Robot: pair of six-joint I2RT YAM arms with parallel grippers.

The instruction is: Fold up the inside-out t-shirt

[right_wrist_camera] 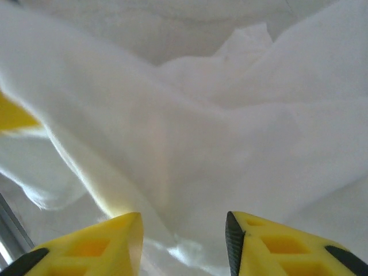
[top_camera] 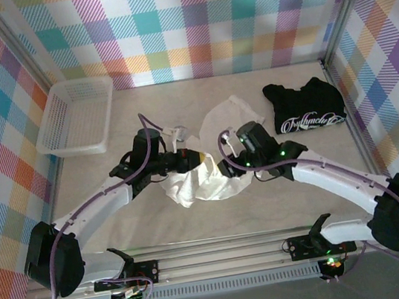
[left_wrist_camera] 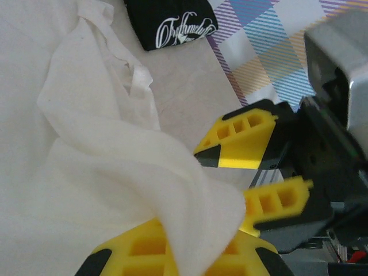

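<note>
Left claw [left_wrist_camera: 184,256] is clamped shut on a fold of the white t-shirt [top_camera: 207,178], and the cloth comes up from between its yellow fingers [left_wrist_camera: 132,253] in the left wrist view

Right claw [right_wrist_camera: 184,241] is open: tips apart with a clear gap, cloth draped just ahead of them, nothing pinched as far as I can see

The two claws sit close together, facing each other across the shirt

The white t-shirt is bunched in the middle of the table [top_camera: 158,223]. One part is a crumpled lump right at the claws, another part lies flatter toward the far side

Black t-shirt [top_camera: 304,106] with white script lies at the far right, apart from the white one

White basket [top_camera: 71,144] sits at the far left, well apart from both shirts
</note>
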